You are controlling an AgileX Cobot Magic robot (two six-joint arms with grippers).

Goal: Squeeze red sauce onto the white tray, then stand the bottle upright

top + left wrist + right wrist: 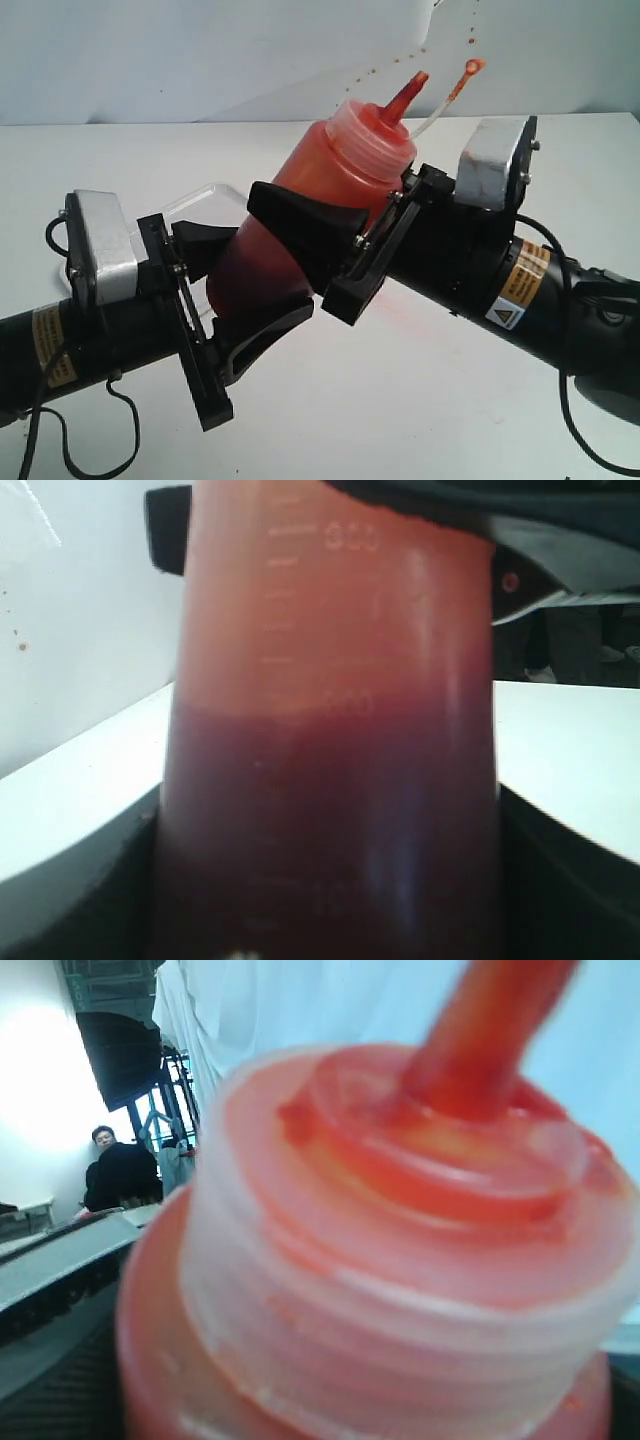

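The bottle (320,200) is held clear of the table (420,400) and tilted. In the exterior view its base is lowered to the left and its pointed nozzle (405,100) is raised to the right. Nearest the camera, the dark-red lower part is clamped by the left gripper (260,285), one finger above the body and one finger (270,335) beneath it. In the left wrist view the bottle's wall (330,780) fills the gap between both fingers (80,900), and printed graduation marks are seen on it. The darker fill is seen up to about the middle of the visible wall.

Higher up, just below the ribbed cap (400,1260), the paler orange-red part is enclosed by the right gripper (290,195). Its front finger (300,215) is laid against the bottle's wall, while its far finger is hidden behind the body, so the firmness of that hold cannot be told.

The thin tethered tip (470,68) is left off the nozzle and curves out beside it.

A faint pinkish smear (400,292) is seen on the table under the right arm. Behind the left gripper, one rounded corner of the white tray (205,197) is seen lying on the table; the rest is covered. Farther back, small reddish-brown specks (425,50) are scattered over the white backdrop (200,60).
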